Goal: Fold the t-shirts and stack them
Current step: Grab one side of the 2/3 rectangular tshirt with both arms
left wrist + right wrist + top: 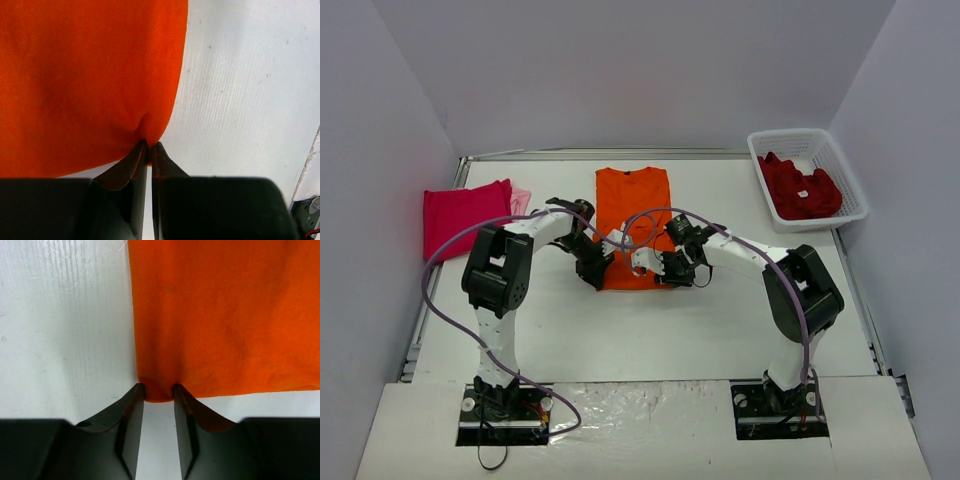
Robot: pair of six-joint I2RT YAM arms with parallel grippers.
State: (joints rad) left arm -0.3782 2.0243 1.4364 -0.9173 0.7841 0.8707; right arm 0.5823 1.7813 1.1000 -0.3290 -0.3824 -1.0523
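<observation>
The bright orange t-shirt lies flat in the middle of the table as a long narrow strip. My left gripper is shut on its near left corner; in the left wrist view the fingertips pinch the puckered orange cloth. My right gripper is at the near right corner. Its jaws stand a little apart with the corner of the orange cloth between them. A folded magenta-pink t-shirt lies on a pale pink one at the left.
A white lattice basket at the back right holds dark red t-shirts. Grey walls close the table at left, back and right. Purple cables loop over both arms.
</observation>
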